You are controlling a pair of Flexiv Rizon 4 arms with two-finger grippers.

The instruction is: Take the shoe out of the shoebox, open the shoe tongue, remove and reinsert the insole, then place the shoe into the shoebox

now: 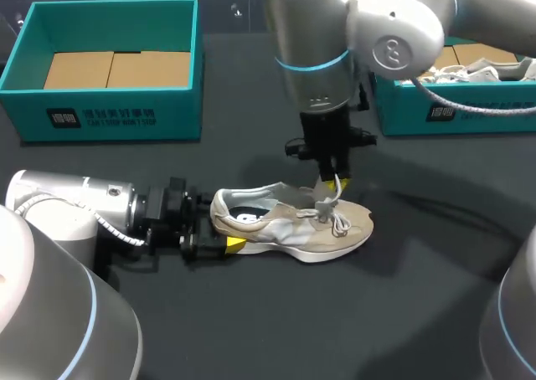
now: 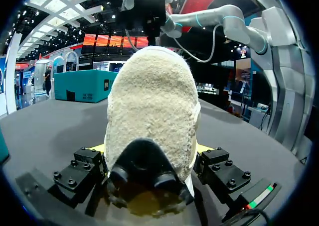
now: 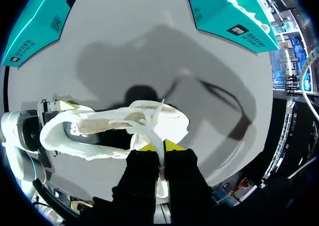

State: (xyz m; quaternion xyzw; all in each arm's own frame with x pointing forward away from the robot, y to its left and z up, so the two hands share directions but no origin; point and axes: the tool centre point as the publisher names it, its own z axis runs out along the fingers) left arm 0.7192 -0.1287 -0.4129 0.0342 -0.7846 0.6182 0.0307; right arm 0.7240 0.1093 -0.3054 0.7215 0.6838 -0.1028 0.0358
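Observation:
A beige and white sneaker (image 1: 293, 225) lies on its sole on the dark table, toe pointing right. My left gripper (image 1: 219, 233) comes in level from the left, its fingers wide apart and pressed on both sides of the heel. In the left wrist view the fuzzy heel (image 2: 152, 106) fills the space between the yellow tips of the left gripper (image 2: 150, 147). My right gripper (image 1: 333, 183) hangs straight down over the lacing, shut on a white lace (image 3: 154, 129) that runs up between its tips (image 3: 160, 147). The shoe's opening (image 3: 99, 126) lies beside it.
A teal shoebox (image 1: 109, 104) with cardboard in its bottom stands at the back left. A second teal box (image 1: 452, 112) at the back right holds another shoe. My right arm's column stands over the table's middle.

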